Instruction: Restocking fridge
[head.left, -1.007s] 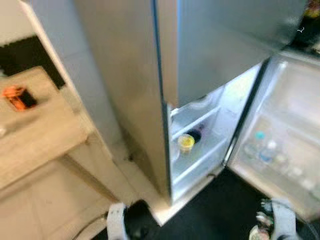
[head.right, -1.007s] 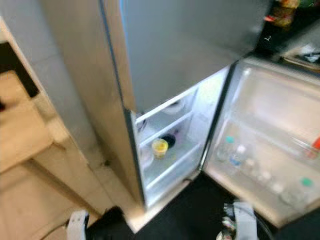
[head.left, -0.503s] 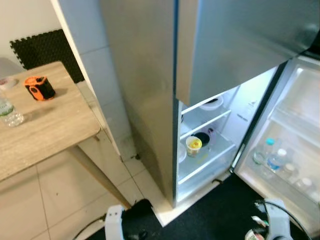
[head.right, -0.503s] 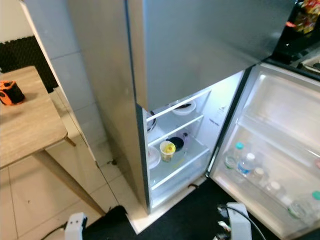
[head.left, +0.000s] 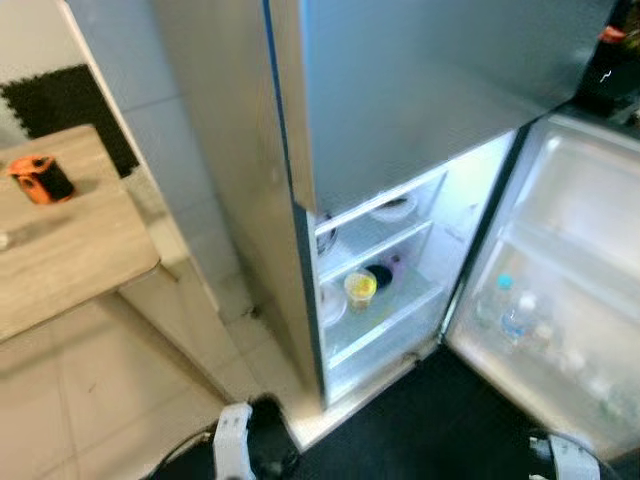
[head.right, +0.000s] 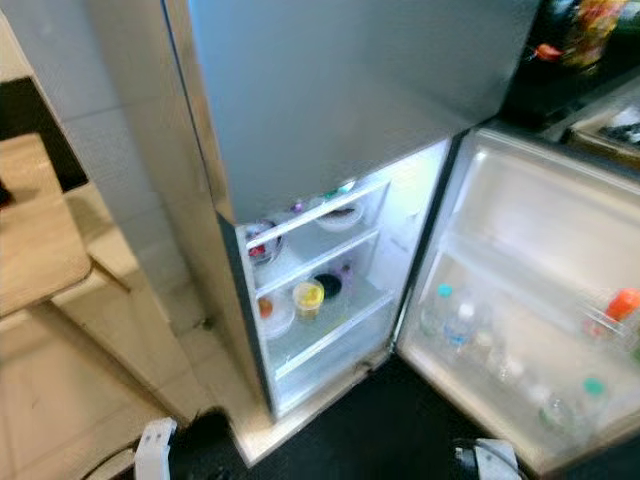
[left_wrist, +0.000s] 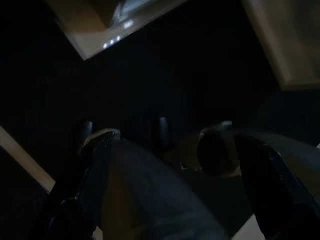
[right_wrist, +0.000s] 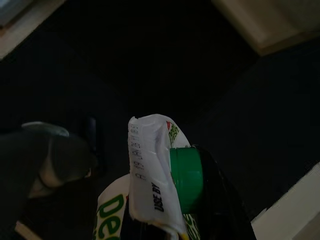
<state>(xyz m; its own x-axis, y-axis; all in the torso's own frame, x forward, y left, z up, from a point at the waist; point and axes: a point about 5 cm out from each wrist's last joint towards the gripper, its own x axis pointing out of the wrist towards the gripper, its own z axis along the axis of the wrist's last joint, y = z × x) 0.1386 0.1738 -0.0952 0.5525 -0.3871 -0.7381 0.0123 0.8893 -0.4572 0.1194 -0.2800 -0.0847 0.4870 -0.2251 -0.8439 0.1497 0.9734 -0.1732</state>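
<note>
Fridge (head.right: 330, 100) stands ahead of you with its lower compartment open and lit, its upper door closed. Left of the fridge sits the wooden counter (head.left: 60, 250) with an orange object (head.left: 38, 180) on it. Your left gripper (left_wrist: 165, 165) hangs low over dark floor, and you cannot tell from that murky wrist view whether it is spread or pressed together. Inside the fridge, a yellow-lidded cup (head.right: 308, 297) sits on the lowest shelf (head.right: 330, 315), with bowls above. Right of the compartment, the open door (head.right: 530, 290) holds bottles (head.right: 455, 325) in its racks. Your right gripper (right_wrist: 165, 200) pinches a green-capped carton (right_wrist: 155, 175), cap pointing away from the wrist; the shelves lie ahead and above it, but the left arm is nearer. Most of the carton is cut off.
</note>
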